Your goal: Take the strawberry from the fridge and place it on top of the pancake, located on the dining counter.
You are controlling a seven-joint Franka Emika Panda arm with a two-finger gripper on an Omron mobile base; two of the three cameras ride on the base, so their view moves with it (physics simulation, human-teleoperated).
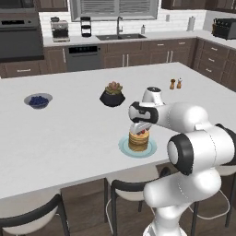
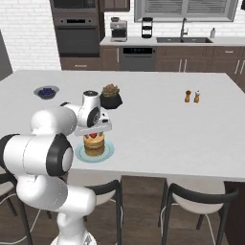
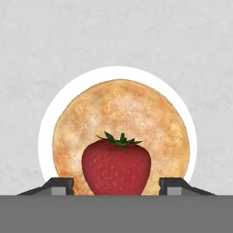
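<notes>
So the plate [image 3: 45,136] holds the pancake [image 3: 120,109], strawberry [image 3: 116,167] on top at bottom center, between the released gripper [image 3: 116,185] fingertips [image 3: 61,185], clear gaps either side.

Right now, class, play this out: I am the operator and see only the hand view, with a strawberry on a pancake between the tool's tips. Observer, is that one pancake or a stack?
Observer: A stack. From the side the pancake shows several layers, with the strawberry on top.
Operator: What stands near the plate?
Observer: A black plant pot stands farther back on the dining counter, apart from the plate.
Operator: Anything else on that counter?
Observer: A bowl of blue berries sits far off to the left.
</notes>
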